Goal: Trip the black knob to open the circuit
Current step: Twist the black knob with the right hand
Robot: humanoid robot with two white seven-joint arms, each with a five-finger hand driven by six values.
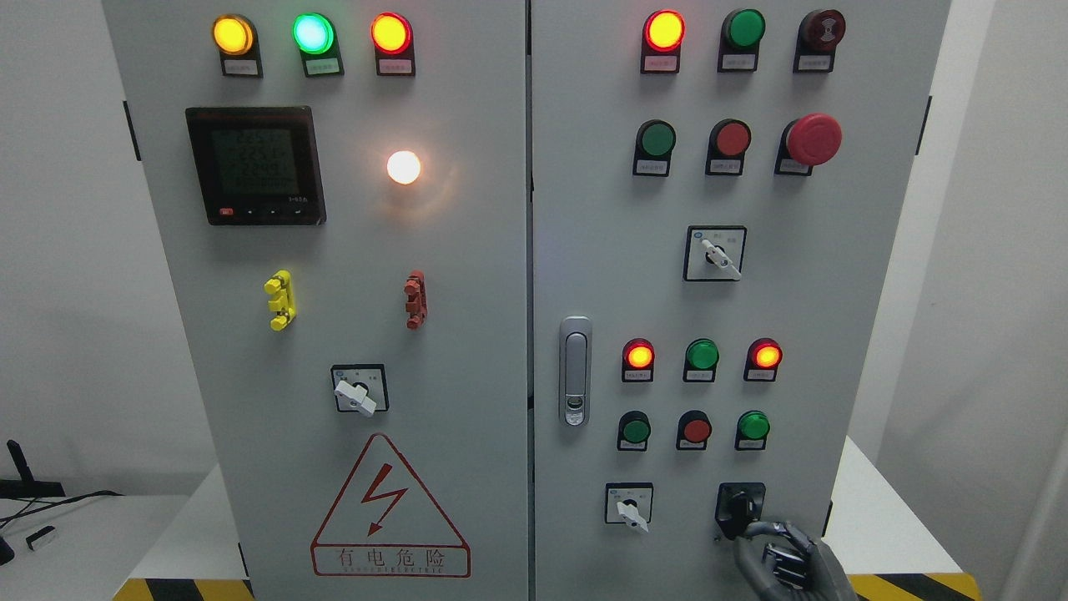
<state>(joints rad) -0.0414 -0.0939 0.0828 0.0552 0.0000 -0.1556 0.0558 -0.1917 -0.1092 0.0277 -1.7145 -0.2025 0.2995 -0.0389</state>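
My right hand (780, 555) sits at the cabinet's (517, 275) lower right, fingers (755, 530) reaching up onto the black knob (740, 507); whether they grip it, I cannot tell.

White table (884, 526) with striped yellow-black edge tape (909, 584), grey electrical cabinet (501, 275) standing upright on it

The right hand (780, 555) is cut off by the bottom edge at five o'clock, its fingers (755, 530) covering the lower part of the black knob (739, 506). Print on the small labels (737, 61) under the lamps is too small to read. The meter screen (254, 163) at ten o'clock shows dim, blurred digits.
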